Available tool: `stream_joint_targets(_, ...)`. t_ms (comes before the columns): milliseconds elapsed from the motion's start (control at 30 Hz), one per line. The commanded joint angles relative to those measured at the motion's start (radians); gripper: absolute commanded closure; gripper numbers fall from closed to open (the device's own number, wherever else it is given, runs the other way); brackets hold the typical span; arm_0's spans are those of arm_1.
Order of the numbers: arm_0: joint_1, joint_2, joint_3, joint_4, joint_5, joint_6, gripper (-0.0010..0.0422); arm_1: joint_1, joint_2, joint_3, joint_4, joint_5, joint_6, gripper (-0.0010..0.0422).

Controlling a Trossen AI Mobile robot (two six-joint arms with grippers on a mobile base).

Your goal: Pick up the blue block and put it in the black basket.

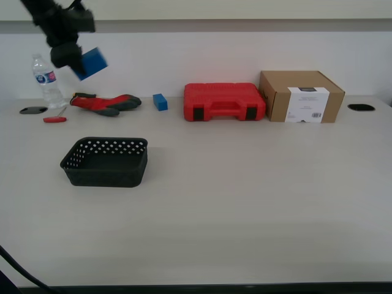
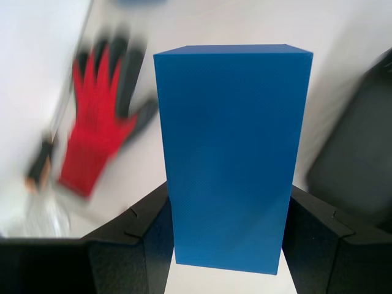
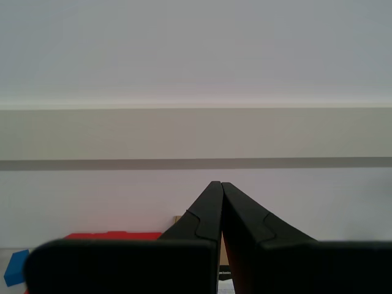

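My first gripper [image 1: 78,63] is shut on the blue block [image 1: 93,61] and holds it high in the air at the exterior view's far left, above the glove. In the first wrist view the blue block [image 2: 229,159] stands between the two black fingers [image 2: 141,214]. The black basket [image 1: 107,174] sits on the table below the block and nearer the front, with nothing in it. My second gripper [image 3: 220,185] has its fingertips pressed together and faces the back wall. It does not show in the exterior view.
Along the back of the table lie a water bottle [image 1: 46,79], a red-handled tool [image 1: 54,119], a red and grey glove [image 1: 104,103], a small blue cube [image 1: 160,101], a red plastic case [image 1: 223,101] and a cardboard box [image 1: 300,96].
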Motion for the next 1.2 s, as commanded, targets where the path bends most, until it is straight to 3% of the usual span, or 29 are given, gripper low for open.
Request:
stream_joint_targets(33,0.0,0.0,0.001,-0.012,0.0,0.0,0.0413,-0.103,-0.078,-0.087,-0.007,0.006,0.043,0.0414)
stream_joint_targets(167,0.0,0.0,0.001,-0.018,0.0,0.0,0.0413,-0.194,-0.089,-0.243,0.055,-0.002,0.048,0.0414)
stream_joint_targets(333,0.0,0.0,0.001,-0.018,0.0,0.0,0.0413,-0.183,-0.086,-0.392,0.072,-0.023,0.089,0.0413)
stream_joint_targets(633,0.0,0.0,0.001,-0.018,0.0,0.0,0.0413,-0.169,-0.091,-0.462,-0.034,-0.028,-0.063,0.0413)
stream_joint_targets(867,0.0,0.0,0.001,-0.018,0.0,0.0,0.0413,-0.166,-0.091,-0.609,0.15,-0.027,-0.069,0.0413)
stream_joint_targets(1067,0.0,0.0,0.001,-0.018,0.0,0.0,0.0413,-0.161,-0.085,-0.609,0.254,-0.027,-0.284,0.0412)
stream_joint_targets(1200,0.0,0.0,0.001,-0.018,0.0,0.0,0.0413,-0.158,-0.085,-0.61,0.259,-0.028,-0.311,0.0412)
